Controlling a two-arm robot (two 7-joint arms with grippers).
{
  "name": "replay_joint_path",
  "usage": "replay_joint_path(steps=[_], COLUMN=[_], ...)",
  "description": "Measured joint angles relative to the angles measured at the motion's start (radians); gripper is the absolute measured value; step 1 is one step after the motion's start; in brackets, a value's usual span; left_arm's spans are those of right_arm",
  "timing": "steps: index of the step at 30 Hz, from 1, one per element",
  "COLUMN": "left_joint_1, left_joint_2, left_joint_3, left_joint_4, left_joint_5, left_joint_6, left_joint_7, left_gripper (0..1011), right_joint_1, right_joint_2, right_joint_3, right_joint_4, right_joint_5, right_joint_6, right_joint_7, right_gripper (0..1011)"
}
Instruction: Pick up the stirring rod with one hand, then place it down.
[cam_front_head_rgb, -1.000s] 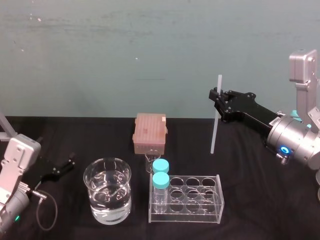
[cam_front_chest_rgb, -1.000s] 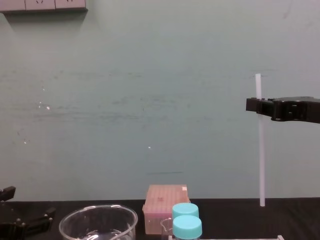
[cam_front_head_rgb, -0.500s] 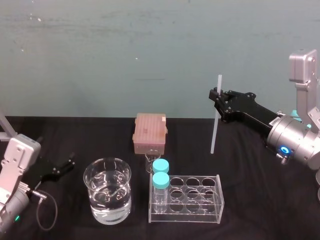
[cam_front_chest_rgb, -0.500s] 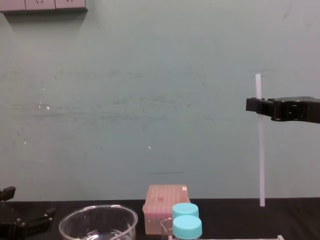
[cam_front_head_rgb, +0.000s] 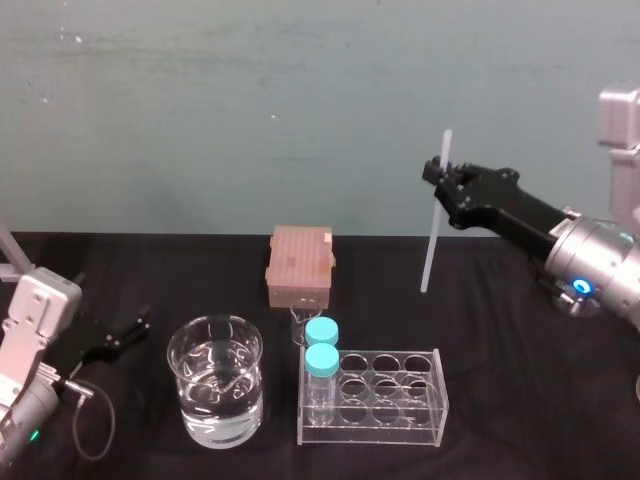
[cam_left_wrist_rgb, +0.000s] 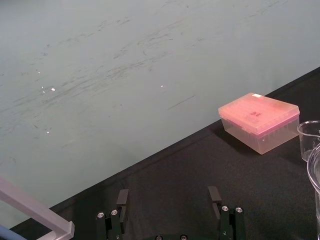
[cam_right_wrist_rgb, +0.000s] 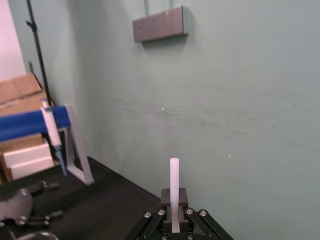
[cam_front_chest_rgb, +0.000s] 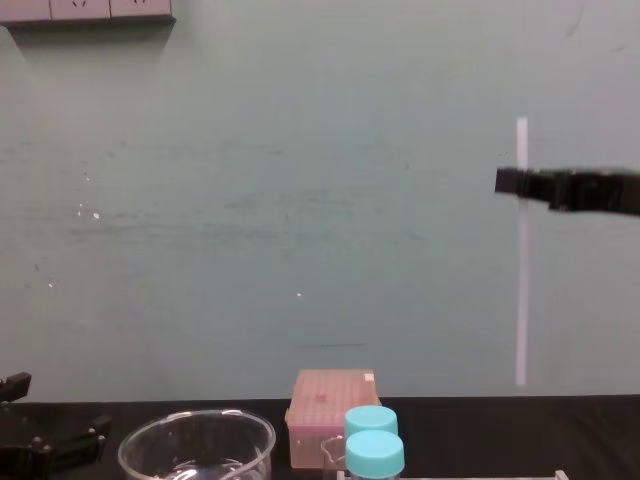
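Note:
The stirring rod (cam_front_head_rgb: 434, 220) is a thin translucent-white stick held nearly upright in the air at the right, above the black table (cam_front_head_rgb: 500, 330). My right gripper (cam_front_head_rgb: 440, 180) is shut on the stirring rod near its upper end; the rod's lower tip hangs clear of the table. From the chest the stirring rod (cam_front_chest_rgb: 521, 270) stands vertical with the right gripper (cam_front_chest_rgb: 515, 182) clamped across it. At the wrist, the stirring rod (cam_right_wrist_rgb: 174, 185) rises from between the shut fingers. My left gripper (cam_front_head_rgb: 125, 332) rests open low at the left, its fingers (cam_left_wrist_rgb: 123, 200) spread apart.
A glass beaker (cam_front_head_rgb: 215, 393) of water stands at front left. A clear tube rack (cam_front_head_rgb: 385, 397) holds two teal-capped bottles (cam_front_head_rgb: 321, 350). A pink tip box (cam_front_head_rgb: 299, 264) sits behind them. A teal wall backs the table.
My right gripper has lifted the stirring rod higher, so its lower tip now hangs well above the table. The left arm has not moved.

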Motion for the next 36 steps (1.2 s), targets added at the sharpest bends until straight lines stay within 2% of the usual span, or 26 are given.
replay_joint_path(steps=[5, 7, 13, 17, 26, 36], left_joint_1=[0.0, 0.0, 0.0, 0.0, 0.0, 0.0], left_joint_2=[0.0, 0.0, 0.0, 0.0, 0.0, 0.0], left_joint_3=[0.0, 0.0, 0.0, 0.0, 0.0, 0.0], left_joint_4=[0.0, 0.0, 0.0, 0.0, 0.0, 0.0], left_joint_5=[0.0, 0.0, 0.0, 0.0, 0.0, 0.0], left_joint_6=[0.0, 0.0, 0.0, 0.0, 0.0, 0.0], left_joint_7=[0.0, 0.0, 0.0, 0.0, 0.0, 0.0], left_gripper=[1005, 1005, 1005, 1005, 1005, 1005], right_joint_1=[-0.029, -0.035, -0.1, -0.131, -0.159, -0.15], right_joint_2=[0.028, 0.035, 0.11, 0.138, 0.176, 0.194], right_joint_3=[0.048, 0.054, 0.084, 0.089, 0.063, 0.013], right_joint_4=[-0.066, -0.078, -0.149, -0.161, -0.145, -0.114], right_joint_5=[0.051, 0.061, 0.16, 0.204, 0.228, 0.226], right_joint_6=[0.036, 0.042, 0.072, 0.078, 0.057, 0.036], right_joint_7=[0.028, 0.035, 0.131, 0.166, 0.224, 0.261], right_gripper=[72, 72, 72, 72, 72, 72])
